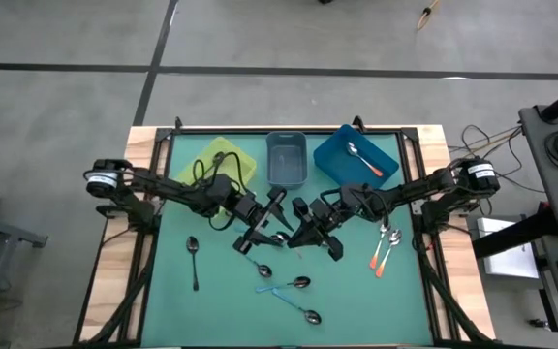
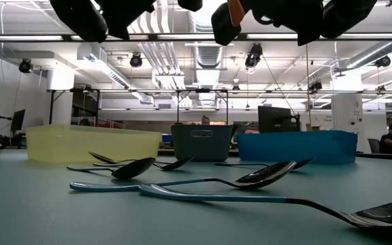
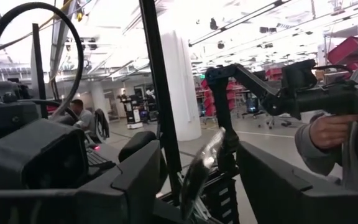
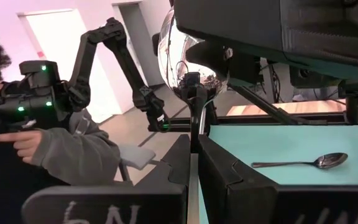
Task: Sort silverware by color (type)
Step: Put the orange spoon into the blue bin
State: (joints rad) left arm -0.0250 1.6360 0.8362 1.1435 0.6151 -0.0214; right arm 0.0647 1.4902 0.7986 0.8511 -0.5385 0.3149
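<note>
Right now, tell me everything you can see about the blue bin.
The blue bin is a bright blue, open-topped rectangular tub that looks like plastic. It stands upright at the far end of the green mat, on the right arm's side, beside the grey bin and turned askew to it. Inside lies one spoon with an orange-red handle. Neither gripper touches it.

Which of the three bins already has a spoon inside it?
The blue bin, at the right end of the row, holds one orange-red-handled spoon. The grey-blue bin in the middle and the yellow bin show none.
</note>
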